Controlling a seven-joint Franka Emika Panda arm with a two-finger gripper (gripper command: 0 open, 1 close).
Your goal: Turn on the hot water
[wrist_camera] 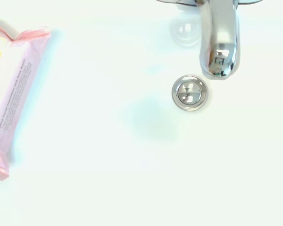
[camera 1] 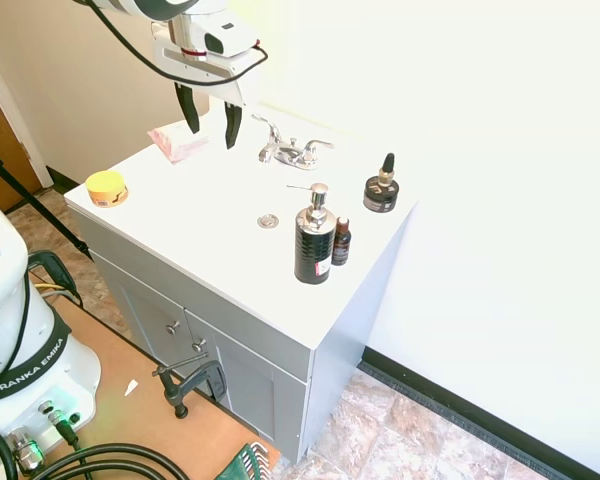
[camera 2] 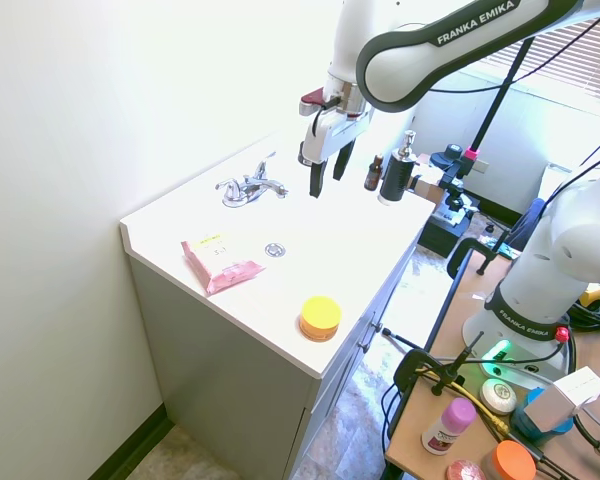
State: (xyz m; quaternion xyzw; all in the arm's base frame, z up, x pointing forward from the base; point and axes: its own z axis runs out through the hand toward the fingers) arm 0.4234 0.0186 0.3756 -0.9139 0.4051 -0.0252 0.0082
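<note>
The small chrome tap (camera 1: 292,152) stands at the back of the white sink top (camera 1: 210,240). Its left-hand lever, the hot water (camera 1: 265,125), slants up and to the left; the matching right lever (camera 1: 320,146) points the other way. My gripper (camera 1: 212,138) hangs open above the counter, left of the hot water lever and not touching it, with nothing between its fingers. From the other side the gripper (camera 2: 325,186) hovers just right of the tap (camera 2: 248,187). The wrist view looks down on the spout (wrist_camera: 219,42) and the round drain (wrist_camera: 190,92).
A pink packet (camera 1: 175,145) lies left of the tap, and a yellow tub (camera 1: 107,187) sits near the left front corner. A black pump bottle (camera 1: 315,245), a small brown bottle (camera 1: 341,242) and a dark jar (camera 1: 381,190) stand on the right. The wall runs close behind the tap.
</note>
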